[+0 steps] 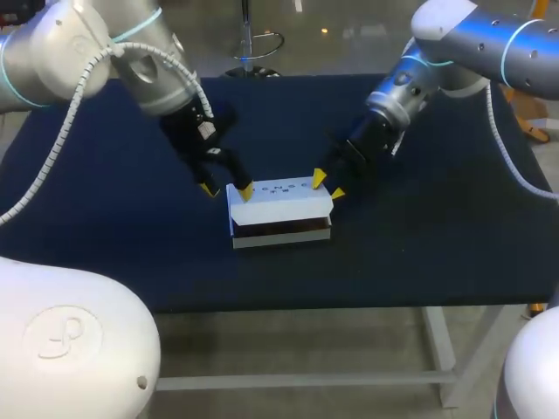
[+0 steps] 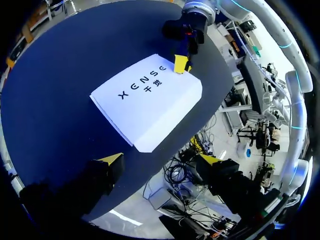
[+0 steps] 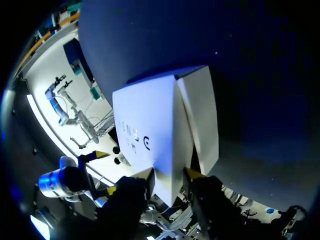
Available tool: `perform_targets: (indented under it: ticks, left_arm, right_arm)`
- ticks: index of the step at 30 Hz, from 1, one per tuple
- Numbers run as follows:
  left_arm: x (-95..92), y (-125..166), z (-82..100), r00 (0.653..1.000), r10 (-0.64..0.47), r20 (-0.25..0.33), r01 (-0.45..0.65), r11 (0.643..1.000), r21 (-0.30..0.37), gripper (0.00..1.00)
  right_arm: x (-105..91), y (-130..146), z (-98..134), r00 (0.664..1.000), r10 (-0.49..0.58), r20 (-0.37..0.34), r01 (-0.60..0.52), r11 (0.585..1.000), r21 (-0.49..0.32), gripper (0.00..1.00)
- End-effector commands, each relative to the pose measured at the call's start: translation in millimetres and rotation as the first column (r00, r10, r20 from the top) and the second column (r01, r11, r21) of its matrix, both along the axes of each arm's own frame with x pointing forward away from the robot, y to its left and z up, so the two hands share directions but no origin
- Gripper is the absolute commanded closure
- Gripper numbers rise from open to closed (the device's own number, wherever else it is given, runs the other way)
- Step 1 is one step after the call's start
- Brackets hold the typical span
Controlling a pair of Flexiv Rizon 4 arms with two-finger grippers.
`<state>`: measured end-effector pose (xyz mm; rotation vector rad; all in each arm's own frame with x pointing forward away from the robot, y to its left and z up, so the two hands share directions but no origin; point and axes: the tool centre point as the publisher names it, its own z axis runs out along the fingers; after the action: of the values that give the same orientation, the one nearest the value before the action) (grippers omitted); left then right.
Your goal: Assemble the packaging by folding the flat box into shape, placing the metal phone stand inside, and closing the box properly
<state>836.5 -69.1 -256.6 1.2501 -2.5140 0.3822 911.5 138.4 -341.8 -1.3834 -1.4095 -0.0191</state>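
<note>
White box (image 1: 279,205) stands at mid-desk (image 1: 419,253), its long axis running 9 to 3 o'clock. The left gripper (image 1: 226,189) hovers spread wide at the box's 10 o'clock corner. The right gripper (image 1: 327,186), at 2 o'clock, pinches the box's end edge.

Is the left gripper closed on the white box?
No: the left gripper is wide open, and the white box lies ahead of it, not clamped in it.
</note>
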Motion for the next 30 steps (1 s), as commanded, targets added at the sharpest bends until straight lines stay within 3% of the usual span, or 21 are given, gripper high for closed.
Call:
perform_targets:
  ticks: [1, 7, 9, 10, 11, 12, 14, 15, 20, 23, 30]
  left_arm:
    - [3.7, -5.1, 5.5, 0.879, -0.458, 0.133, 0.417, 0.874, 0.251, 0.00]
    - [3.7, -5.1, 5.5, 0.879, -0.458, 0.133, 0.417, 0.874, 0.251, 0.00]
    - [3.0, -5.9, -0.8, 0.834, -0.530, 0.155, 0.484, 0.837, 0.255, 0.00]
    - [1.9, -6.5, -4.3, 0.798, -0.582, 0.155, 0.532, 0.802, 0.272, 0.00]
    - [3.1, -6.3, -6.2, 0.801, -0.575, 0.168, 0.525, 0.809, 0.264, 0.00]
    - [3.6, -7.4, -9.2, 0.765, -0.620, 0.177, 0.558, 0.774, 0.299, 0.00]
    - [5.8, -9.0, -12.5, 0.732, -0.652, 0.199, 0.590, 0.752, 0.293, 0.00]
    - [5.7, -11.0, -14.1, 0.696, -0.684, 0.219, 0.613, 0.724, 0.317, 0.00]
    - [5.8, -20.0, -18.5, 0.620, -0.735, 0.276, 0.653, 0.678, 0.338, 0.00]
    - [6.6, -25.0, -22.5, 0.594, -0.748, 0.296, 0.658, 0.663, 0.357, 0.00]
    - [14.9, -31.8, -28.7, 0.599, -0.746, 0.291, 0.653, 0.665, 0.362, 0.00]
  right_arm:
    - [0.6, 1.0, -0.3, 1.000, 0.001, 0.000, -0.001, 1.000, 0.000, 0.58]
    - [0.6, 1.0, -0.3, 1.000, 0.001, 0.000, -0.001, 1.000, 0.000, 0.58]
    - [0.6, 1.0, -0.3, 1.000, 0.001, 0.000, -0.001, 1.000, 0.000, 0.58]
    - [0.6, 1.0, -0.3, 1.000, 0.001, 0.000, -0.001, 1.000, 0.000, 0.59]
    - [0.6, 1.0, -0.3, 1.000, 0.001, 0.000, -0.001, 1.000, 0.000, 0.59]
    - [0.6, 1.0, -0.3, 1.000, 0.001, 0.000, -0.001, 1.000, 0.000, 0.59]
    - [0.6, 1.0, -0.3, 1.000, 0.001, 0.000, -0.001, 1.000, 0.000, 0.60]
    - [0.6, 1.0, -0.3, 1.000, 0.001, 0.000, -0.001, 1.000, 0.000, 0.60]
    - [0.6, 1.0, -0.3, 1.000, 0.001, 0.000, -0.001, 1.000, 0.000, 0.61]
    - [0.6, 1.0, -0.3, 1.000, 0.001, 0.000, -0.001, 1.000, 0.000, 0.61]
    - [0.6, 1.0, -0.3, 1.000, 0.001, 0.000, -0.001, 1.000, 0.000, 0.61]
